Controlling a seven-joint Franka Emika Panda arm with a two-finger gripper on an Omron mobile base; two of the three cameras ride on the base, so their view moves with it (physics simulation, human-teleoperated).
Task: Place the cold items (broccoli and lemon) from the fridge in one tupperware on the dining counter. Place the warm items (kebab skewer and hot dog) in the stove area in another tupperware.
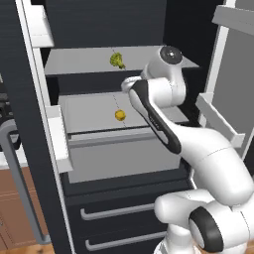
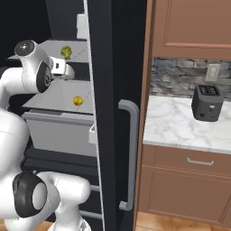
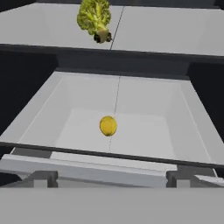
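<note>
**Fridge open, end effector empty, lemon dead ahead**

Hand view, left to right: end effector (image 3: pixel 107 177) is spread wide, its tips flanking the centre line, gripping nothing. Lemon (image 3: pixel 108 125) sits on the lower shelf (image 3: pixel 175 131) straight ahead between the tips, well apart. Broccoli (image 3: pixel 95 18) lies on the upper shelf (image 3: pixel 166 30), slightly left. Judgement: lemon is nearer; advance straight forward.

front: fridge open | lemon (image 3: pixel 108 125): free all round | broccoli (image 3: pixel 95 18): shelf above, headroom probably ample
</note>
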